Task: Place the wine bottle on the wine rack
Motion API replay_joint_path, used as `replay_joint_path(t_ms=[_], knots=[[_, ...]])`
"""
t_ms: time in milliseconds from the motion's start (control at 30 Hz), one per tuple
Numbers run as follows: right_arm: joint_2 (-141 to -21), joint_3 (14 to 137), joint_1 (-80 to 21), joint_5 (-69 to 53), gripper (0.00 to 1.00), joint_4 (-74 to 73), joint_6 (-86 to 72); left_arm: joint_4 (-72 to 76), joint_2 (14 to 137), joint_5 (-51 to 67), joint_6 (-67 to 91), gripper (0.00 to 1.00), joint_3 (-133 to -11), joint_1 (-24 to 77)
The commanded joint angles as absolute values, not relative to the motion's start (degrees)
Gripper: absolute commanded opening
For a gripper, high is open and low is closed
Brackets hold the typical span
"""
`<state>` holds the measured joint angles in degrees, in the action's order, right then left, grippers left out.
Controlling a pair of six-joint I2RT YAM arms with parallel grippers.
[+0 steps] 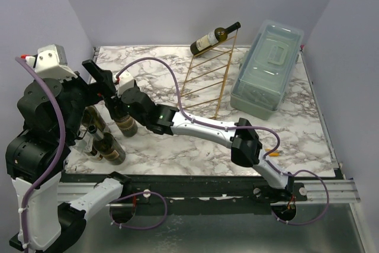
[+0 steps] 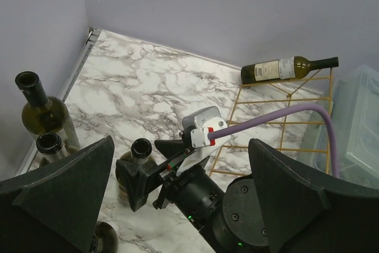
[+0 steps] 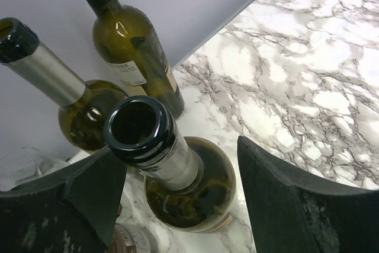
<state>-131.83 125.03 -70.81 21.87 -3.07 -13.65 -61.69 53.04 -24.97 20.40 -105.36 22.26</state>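
Observation:
The gold wire wine rack (image 1: 210,81) stands mid-table, and one wine bottle (image 1: 213,38) lies across its top rung. It also shows in the left wrist view (image 2: 284,69). Several open green bottles stand upright at the left. My right gripper (image 3: 180,146) is open, with its fingers on either side of the neck of one upright bottle (image 3: 148,140), which is nearer the left finger. In the top view that bottle (image 1: 125,124) stands under the right gripper (image 1: 112,87). My left gripper (image 2: 180,143) is wide open and empty, held high above the right wrist.
A pale blue-grey plastic box (image 1: 266,69) with a lid sits right of the rack. Other upright bottles (image 2: 38,108) (image 2: 53,146) crowd the left wall. The right arm (image 1: 201,125) stretches across the table's front.

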Motion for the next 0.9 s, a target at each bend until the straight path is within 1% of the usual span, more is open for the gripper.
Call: replay_joint_path(t_ms=[0,433,600,867], knots=[[-133.60,127.44,-71.21,25.54,0.75,-4.10,-12.90,-62.06,52.46,-25.95,21.09,0.96,-104.69,22.59],[-136.09,130.00,-71.30,25.29,0.72,-2.99,-11.51,-59.73,49.94,-26.51,21.36,0.96,-102.27,22.59],[-136.84,131.37,-71.33,25.08,0.64,-2.89,-11.17,-59.50,49.64,-27.11,21.02,0.96,-102.22,22.59],[-134.21,128.04,-71.28,25.03,0.40,-0.75,-10.17,-59.41,49.54,-26.23,20.93,0.96,-101.70,22.59]])
